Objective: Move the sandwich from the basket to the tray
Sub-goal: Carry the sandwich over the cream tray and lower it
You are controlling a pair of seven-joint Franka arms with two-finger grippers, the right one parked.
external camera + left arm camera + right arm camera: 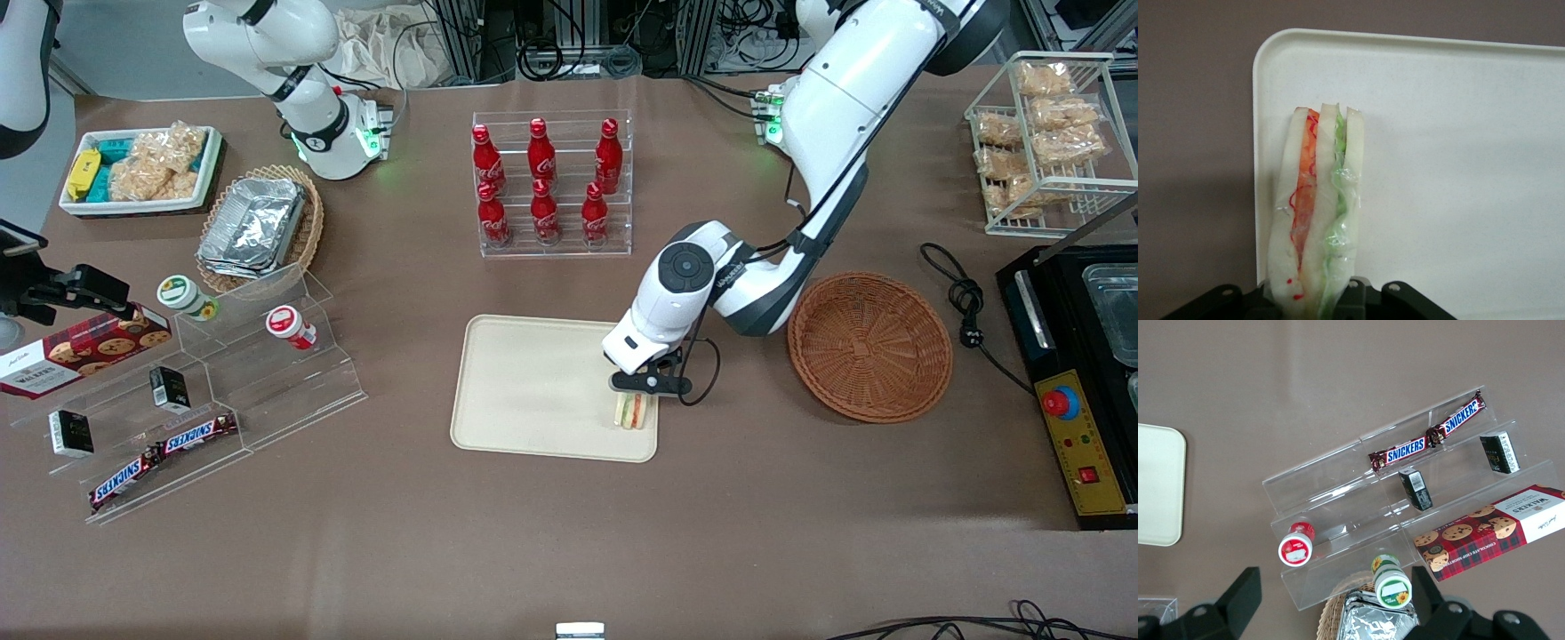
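Gripper (637,402) hanging over tray (524,373) corner nearest basket (869,345), clamping sandwich (632,411) on edge, wedge pointing away from wrist. Basket sitting empty, toward working arm's end. Judging placement step: lowering until bread rests on tray, keeping inside rim just beside gripper, then opening slowly so wedge isn't tipping.

Legible print only:
- "SNICKERS" in white-on-blue lettering on two brown candy bars (164,458), lying end to end on the lowest step of the clear acrylic riser (222,391); also readable from the right wrist view (1427,439).
- "WALKERS" on the red tartan cookie box (82,352), at about 10 o'clock from the bars.
- White Coca-Cola script on the six red bottles (544,178) in the clear rack.
- Small jar labels: unreadable.
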